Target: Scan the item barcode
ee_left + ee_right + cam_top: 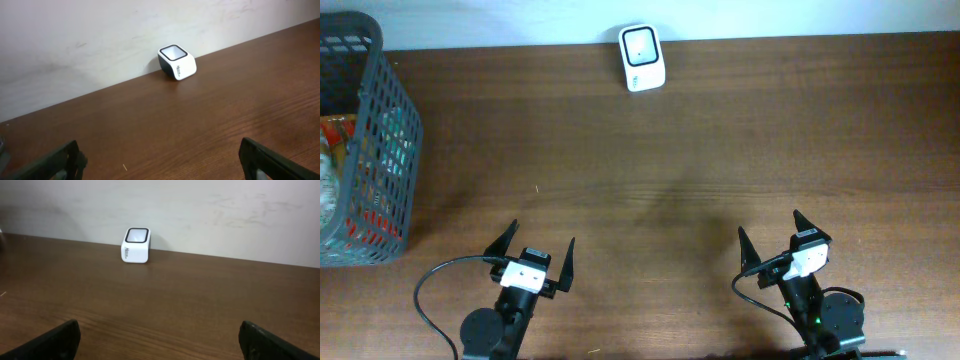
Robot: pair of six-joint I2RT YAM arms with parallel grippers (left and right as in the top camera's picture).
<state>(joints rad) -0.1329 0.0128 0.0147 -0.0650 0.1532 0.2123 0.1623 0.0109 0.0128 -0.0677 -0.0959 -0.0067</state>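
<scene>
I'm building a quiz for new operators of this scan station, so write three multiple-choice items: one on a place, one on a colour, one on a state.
1. Where is the barcode scanner?
A. at the table's far edge by the wall
B. inside the basket
C. on the floor
2. What colour is the mesh basket?
A. white
B. dark grey
C. yellow
3. How are the left tool and right tool?
A. both shut
B. one holds the scanner
C. both open, empty
Key: 1 A, it sits against the wall; 2 B, its mesh is dark grey; 3 C, each stands spread with nothing in it.
</scene>
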